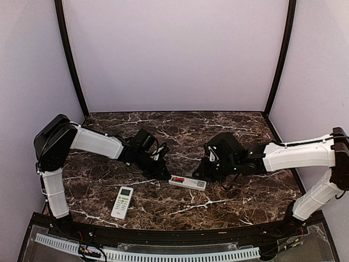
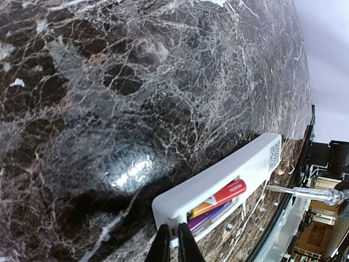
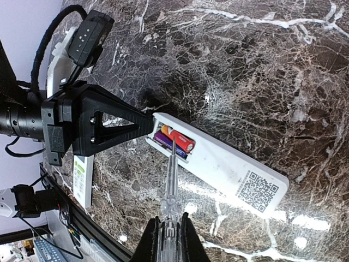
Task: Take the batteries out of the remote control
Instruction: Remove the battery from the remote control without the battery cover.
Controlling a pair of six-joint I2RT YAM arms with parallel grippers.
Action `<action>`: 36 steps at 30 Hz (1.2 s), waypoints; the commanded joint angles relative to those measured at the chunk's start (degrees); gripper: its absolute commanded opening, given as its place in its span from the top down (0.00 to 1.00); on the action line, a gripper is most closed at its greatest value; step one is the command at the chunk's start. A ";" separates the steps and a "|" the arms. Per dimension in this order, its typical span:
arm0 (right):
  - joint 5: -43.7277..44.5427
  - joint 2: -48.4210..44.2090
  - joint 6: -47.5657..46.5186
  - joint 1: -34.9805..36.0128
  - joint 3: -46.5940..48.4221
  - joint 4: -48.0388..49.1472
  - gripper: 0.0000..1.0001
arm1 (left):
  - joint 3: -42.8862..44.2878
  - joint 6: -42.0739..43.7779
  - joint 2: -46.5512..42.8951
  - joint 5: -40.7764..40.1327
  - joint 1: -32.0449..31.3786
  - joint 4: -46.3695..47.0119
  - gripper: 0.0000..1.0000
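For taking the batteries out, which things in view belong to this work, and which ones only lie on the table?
Belong to the job:
open remote
red battery
purple battery
screwdriver, held by the right gripper, tip in the battery compartment
left gripper, at the remote's end

Just lying about:
second remote, face up, apart from the open one

A dark brown, marble-patterned surface [image 1: 218,125] with white veins. Near its middle a white remote [image 1: 188,182] lies face down, its back open. A second white remote [image 1: 122,202] lies face up toward the near left, well apart.
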 commanded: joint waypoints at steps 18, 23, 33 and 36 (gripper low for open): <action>0.54 2.79 0.67 1.71 1.10 -0.49 1.00 | 0.52 0.52 1.56 1.09 -1.82 -1.86 0.94; 0.43 3.02 0.94 1.75 0.91 -0.47 1.00 | 0.50 0.47 1.56 1.01 -1.84 -1.90 0.94; 0.89 4.75 1.03 1.75 1.03 -0.08 1.00 | 0.48 0.47 1.56 1.11 -1.83 -1.98 0.94; 1.13 5.12 1.07 1.78 1.09 0.37 1.00 | 0.50 0.56 1.56 1.14 -1.83 -1.99 0.94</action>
